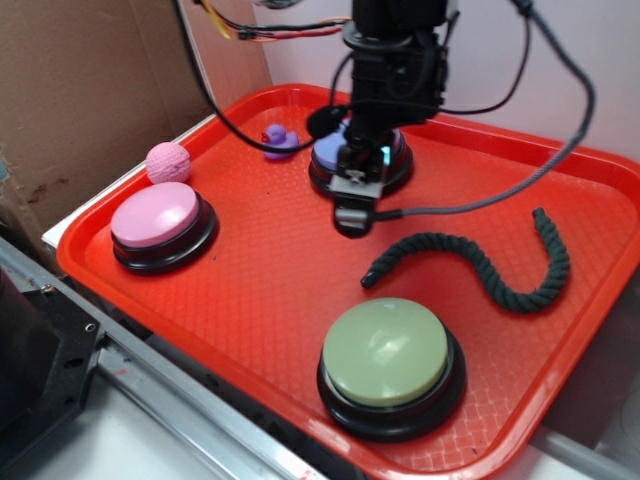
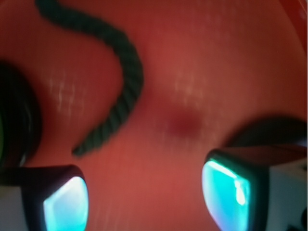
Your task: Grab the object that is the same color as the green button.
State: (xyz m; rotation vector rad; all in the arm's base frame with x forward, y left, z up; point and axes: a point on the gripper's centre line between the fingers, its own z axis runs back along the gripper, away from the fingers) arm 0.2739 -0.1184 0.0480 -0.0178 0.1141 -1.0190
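We had the tool (image 1: 352,212) hovering with fingers apart, nothing gripped, just short of the wavy dark green twisted rope (image 1: 478,262), so next we'd need to shift over and drop down.

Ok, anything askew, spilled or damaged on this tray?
Nothing stands out. The green rope lies loose and intact on the red tray, all three buttons sit upright, and the open gripper hovers over bare tray beside the rope's end.

Arm (image 1: 395,60) hides most of purple button (image 1: 325,150).
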